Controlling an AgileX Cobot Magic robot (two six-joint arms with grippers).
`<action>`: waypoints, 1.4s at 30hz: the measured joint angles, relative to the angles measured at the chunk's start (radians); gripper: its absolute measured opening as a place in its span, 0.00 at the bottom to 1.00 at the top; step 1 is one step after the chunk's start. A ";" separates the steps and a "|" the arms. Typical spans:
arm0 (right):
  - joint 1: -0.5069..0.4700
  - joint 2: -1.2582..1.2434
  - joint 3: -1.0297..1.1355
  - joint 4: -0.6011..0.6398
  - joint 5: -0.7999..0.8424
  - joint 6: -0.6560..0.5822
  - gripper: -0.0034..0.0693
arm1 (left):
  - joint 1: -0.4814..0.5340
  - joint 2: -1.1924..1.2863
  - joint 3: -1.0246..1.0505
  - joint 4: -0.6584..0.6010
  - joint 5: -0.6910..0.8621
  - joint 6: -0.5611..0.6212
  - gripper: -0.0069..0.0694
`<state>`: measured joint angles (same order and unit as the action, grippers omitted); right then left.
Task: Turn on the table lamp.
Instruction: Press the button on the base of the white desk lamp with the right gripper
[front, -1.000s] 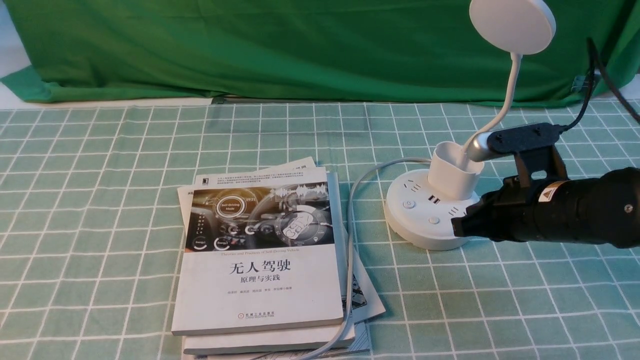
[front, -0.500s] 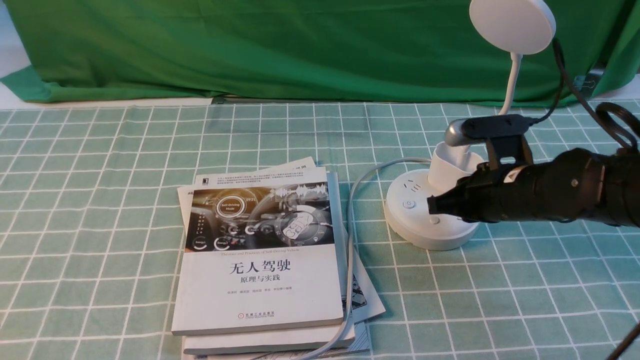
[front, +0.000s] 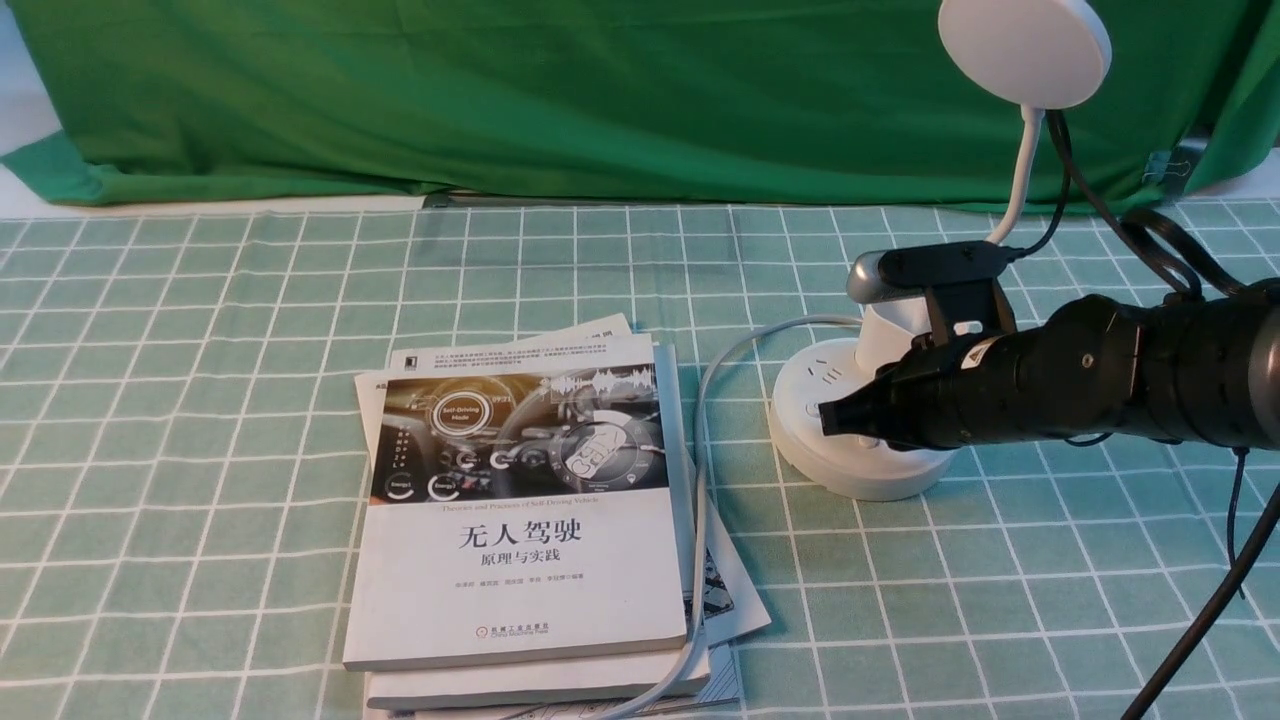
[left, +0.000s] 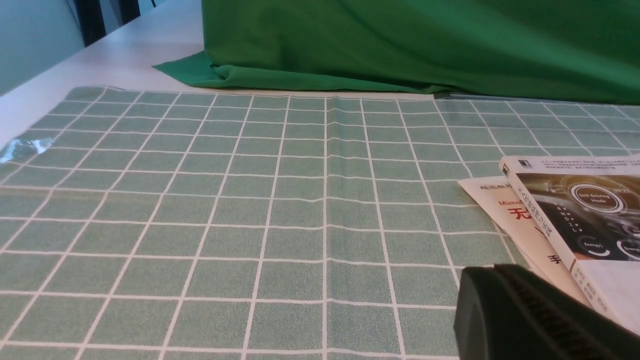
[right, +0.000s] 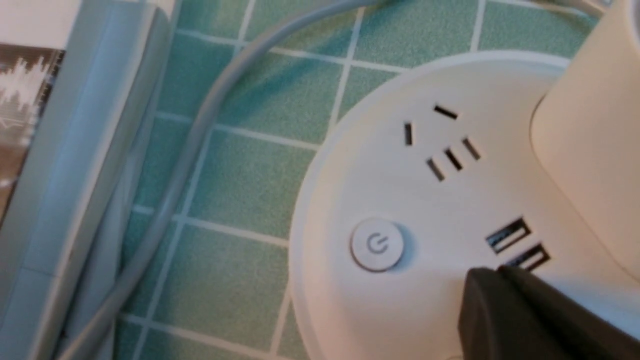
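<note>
The white table lamp stands at the right: disc head (front: 1025, 50) up top, thin neck (front: 1018, 180), cup holder (front: 885, 335), round base (front: 830, 470). My right gripper (front: 832, 418) is shut with nothing in it; its tip hangs over the base's top and partly hides the front button there. In the right wrist view that shut tip (right: 480, 290) sits just beside the round power button (right: 377, 244), by the USB sockets (right: 510, 235); whether it touches the base (right: 400, 310) is unclear. My left gripper (left: 480, 295) is shut, low over the cloth, and shows only in its own wrist view.
A stack of books (front: 520, 520) lies left of the lamp, its corner (left: 575, 210) near my left gripper. The lamp's grey cable (front: 705, 450) runs along the books' right edge to the table's front. A green backdrop hangs behind the checked tablecloth (front: 200, 400).
My right arm has moved left, carrying the shut gripper from the base's right edge across its top towards the power button. The lamp and books have not moved.
</note>
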<state>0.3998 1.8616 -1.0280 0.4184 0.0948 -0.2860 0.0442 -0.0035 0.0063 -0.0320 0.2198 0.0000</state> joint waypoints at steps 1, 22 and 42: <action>0.000 0.000 -0.001 0.000 0.002 -0.001 0.08 | 0.000 0.000 0.000 0.000 0.000 0.000 0.12; 0.000 -0.055 -0.009 -0.020 0.095 -0.049 0.09 | 0.000 0.000 0.000 0.000 0.000 0.000 0.12; 0.000 -0.008 -0.020 -0.026 0.123 -0.051 0.09 | 0.000 0.000 0.000 0.000 0.000 0.000 0.12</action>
<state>0.3998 1.8531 -1.0478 0.3922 0.2175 -0.3366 0.0442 -0.0035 0.0063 -0.0320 0.2198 0.0000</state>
